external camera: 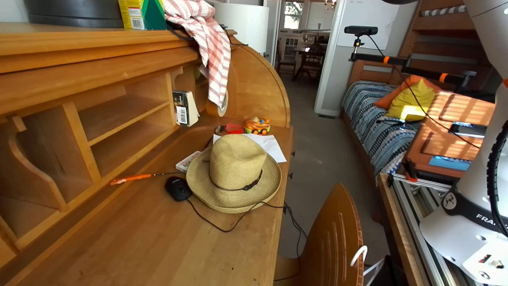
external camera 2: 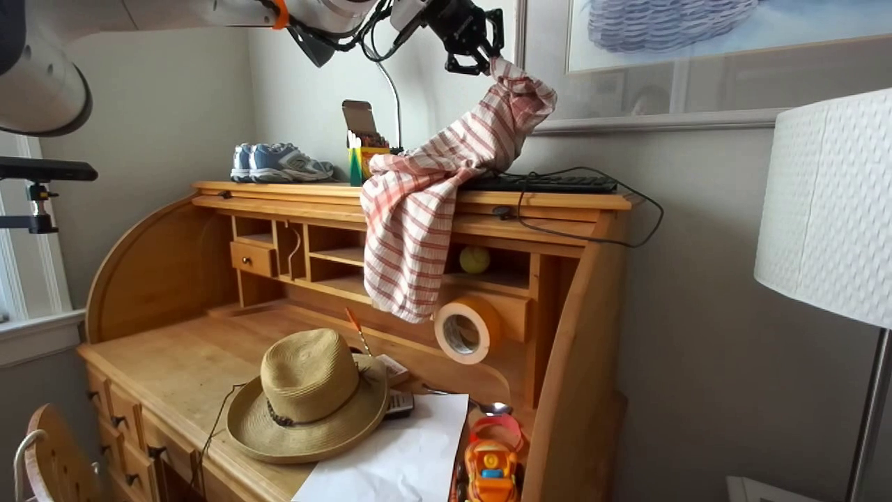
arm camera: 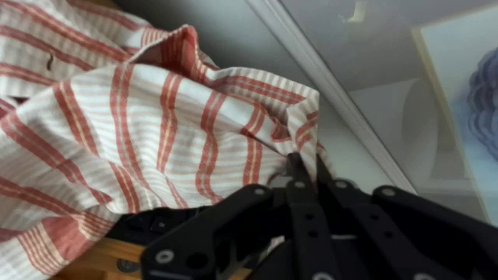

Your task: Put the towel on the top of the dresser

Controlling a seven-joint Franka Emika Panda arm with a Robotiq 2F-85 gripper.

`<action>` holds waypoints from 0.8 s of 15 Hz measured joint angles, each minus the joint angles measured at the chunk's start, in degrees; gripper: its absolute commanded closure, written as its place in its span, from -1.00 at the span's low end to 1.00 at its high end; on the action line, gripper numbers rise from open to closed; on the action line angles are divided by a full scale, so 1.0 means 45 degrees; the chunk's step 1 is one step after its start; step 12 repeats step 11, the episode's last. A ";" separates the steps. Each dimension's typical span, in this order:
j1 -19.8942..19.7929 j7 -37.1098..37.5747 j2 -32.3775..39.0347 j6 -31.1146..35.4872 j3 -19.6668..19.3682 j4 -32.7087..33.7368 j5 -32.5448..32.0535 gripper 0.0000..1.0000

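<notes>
On top of the dresser (external camera 2: 293, 194), the towel (external camera 2: 425, 202) is seemingly partly resting, one end hanging in front. The gripper (arm camera: 308, 165) is clamping the upper end; lowering and releasing are remaining.

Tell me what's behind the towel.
Past the towel, a book, a tape roll and, atop the dresser, part of the keyboard show. Whatever the towel covers can't be seen.

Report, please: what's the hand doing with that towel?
Hand shut on towel. Lower part hanging down front of dresser. Possible snag: keyboard on top, partly hidden by towel.
</notes>
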 measured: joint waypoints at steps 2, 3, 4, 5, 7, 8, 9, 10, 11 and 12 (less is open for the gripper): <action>-0.0133 -0.0011 0.0048 -0.0364 -0.0388 -0.0206 -0.0250 0.23; -0.0169 -0.0105 0.0049 -0.0524 -0.0496 -0.0315 -0.0335 0.09; -0.0198 -0.0246 0.0049 -0.0534 -0.0530 -0.0382 -0.0365 -0.05; -0.0210 -0.0469 0.0041 -0.0517 -0.0523 -0.0385 -0.0364 -0.22; -0.0175 -0.1211 -0.0057 -0.0471 -0.0436 -0.0343 -0.0364 -0.53; -0.0115 -0.1678 -0.0143 -0.0444 -0.0400 -0.0281 -0.0365 -0.66; -0.0043 -0.2282 -0.0263 -0.0438 -0.0326 -0.0192 -0.0366 -0.80; 0.0087 -0.2890 -0.0439 -0.0438 -0.0302 -0.0119 -0.0478 -0.47; 0.0263 -0.3438 -0.0644 -0.0442 -0.0313 -0.0020 -0.0690 -0.61; 0.0263 -0.3438 -0.0644 -0.0442 -0.0313 -0.0020 -0.0690 -0.61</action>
